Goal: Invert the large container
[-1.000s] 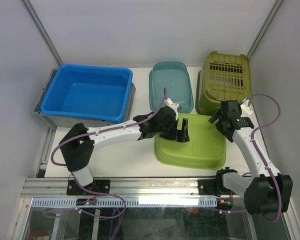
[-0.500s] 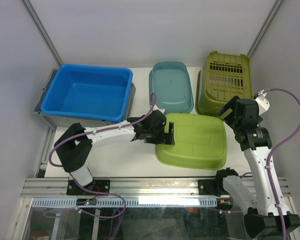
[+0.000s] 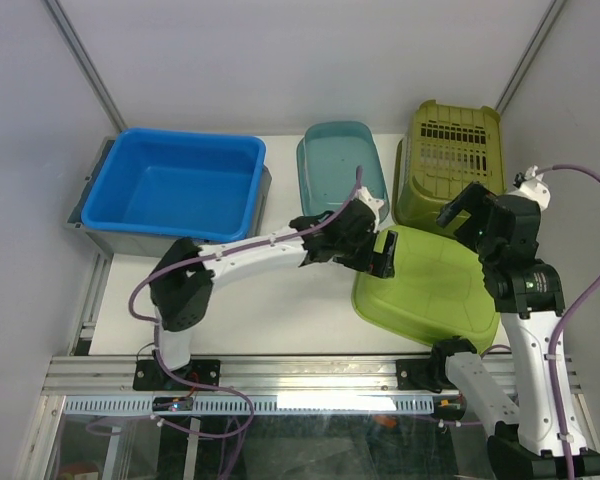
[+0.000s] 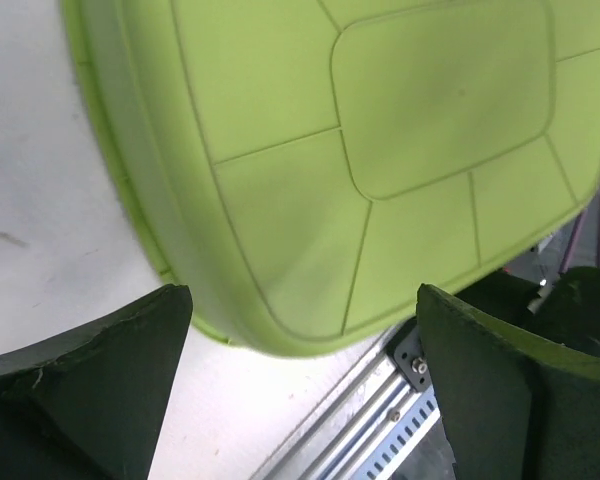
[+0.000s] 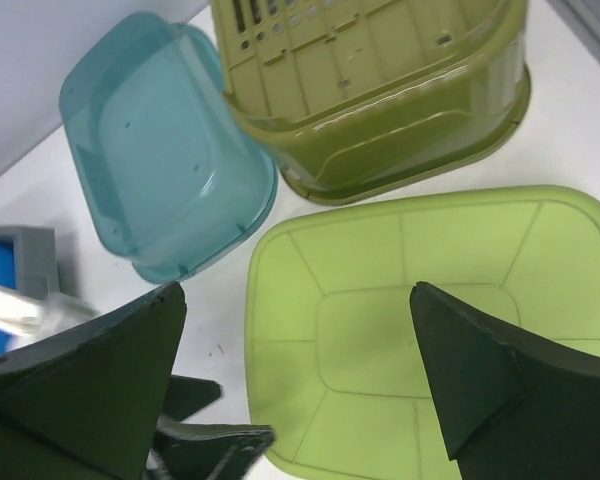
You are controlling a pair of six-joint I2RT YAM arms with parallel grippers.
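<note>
You find the blue bin at far left, open side up and well apart from both arms. The left arm stretches across the white tabletop towards the right front. Its left gripper has the fingers spread wide and pinches nothing. It sits at the left rim of the lime container; the pictures do not settle whether it touches the rim or is just beside it.

The lime container lies at the right front of the tabletop, close to the near edge. Its ribbed base faces the camera and its rim is down. Its longer side seems to run roughly left to right, skewed a little against the tabletop edge. From the left fingers it extends away to the right; the left wrist view shows the base filling the gap between them.

Behind it stand a teal tub, base up, and an olive slotted basket, base up.

At right, the right gripper hovers over the lime container's far edge, fingers wide apart and holding nothing, clear of the plastic.

If the lime container is the one you mean, the turn looks done already. The left arm is the lower and nearer of the two, placed only to nudge it sideways.
</note>
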